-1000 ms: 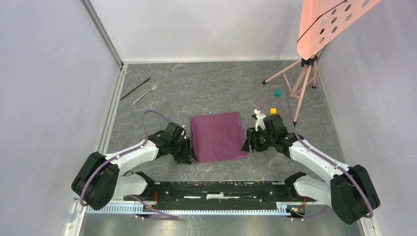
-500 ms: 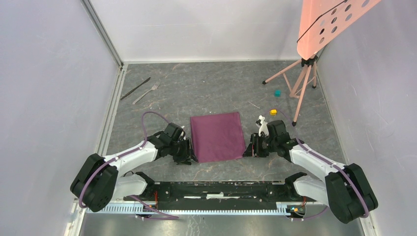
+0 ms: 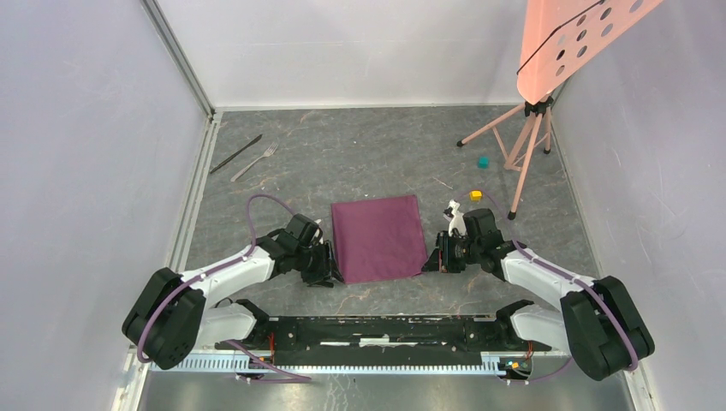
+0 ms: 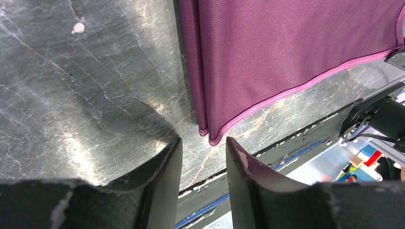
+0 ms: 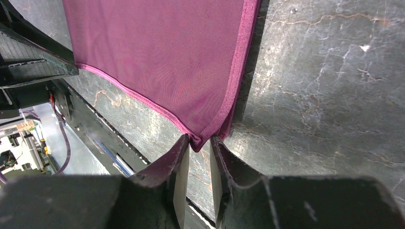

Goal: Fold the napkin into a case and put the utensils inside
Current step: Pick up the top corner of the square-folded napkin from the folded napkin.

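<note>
The grey marbled surface (image 3: 360,154) carries the napkin (image 3: 379,237), flat near centre and folded in 2 layers. At the left gripper (image 4: 203,143), jaws stand apart with the near-left corner at their mouth. At the right gripper (image 5: 198,143), jaws are almost together around the near-right corner; cannot tell if clamped. The knife (image 3: 236,153) and fork (image 3: 255,162) lie parallel and diagonal, far left.

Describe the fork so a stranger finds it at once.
Go to the far left corner of the grey table. There the fork lies beside the knife. The fork is silver and on the right; the knife is dark.
</note>
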Available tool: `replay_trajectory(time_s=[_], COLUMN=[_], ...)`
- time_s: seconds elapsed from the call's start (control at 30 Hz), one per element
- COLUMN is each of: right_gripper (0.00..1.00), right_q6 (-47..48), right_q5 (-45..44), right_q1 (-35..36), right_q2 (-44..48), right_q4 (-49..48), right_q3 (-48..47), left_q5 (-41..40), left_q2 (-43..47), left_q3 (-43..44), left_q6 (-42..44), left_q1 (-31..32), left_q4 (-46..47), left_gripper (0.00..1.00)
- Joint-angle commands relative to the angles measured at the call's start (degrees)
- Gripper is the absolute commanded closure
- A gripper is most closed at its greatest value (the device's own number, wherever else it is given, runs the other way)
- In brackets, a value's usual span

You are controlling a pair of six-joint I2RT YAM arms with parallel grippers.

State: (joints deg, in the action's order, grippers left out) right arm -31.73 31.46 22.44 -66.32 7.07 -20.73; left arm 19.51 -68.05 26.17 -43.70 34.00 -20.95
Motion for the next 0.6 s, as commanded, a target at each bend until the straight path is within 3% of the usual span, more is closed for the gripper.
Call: replay_trajectory(time_s=[0.0,0.13,0.27,0.57], right_gripper=[0.72,0.65,0.64,0.97], right_q6=[0.48,0.81,0.88,2.01], right_q5=[0.01,-0.08,-0.58,-0.20], right_q1=[-0.06,-0.12,-0.03,0.03], right_q2=[-0.21,-0.97,-0.66,-0.71], right_q4=[-1.50,-0.93,-0.75,-0.49], right_q3=[0.05,-0.29,-0.27,-1.54], left_q5=[-0.17,-0.26,-0.38,-1.44], left_q2=[1.91,2.39,2.57,2.29], left_q3=[-0.11,-0.09,-0.07,-0.17], left_q6=[-1.39,-1.41,-1.39,-1.50], left_q1=[0.28,0.29,0.28,0.28], left_q4=[-0.22,-0.71,-0.93,-1.29], left_gripper=[0.54,0.54,0.54,0.52])
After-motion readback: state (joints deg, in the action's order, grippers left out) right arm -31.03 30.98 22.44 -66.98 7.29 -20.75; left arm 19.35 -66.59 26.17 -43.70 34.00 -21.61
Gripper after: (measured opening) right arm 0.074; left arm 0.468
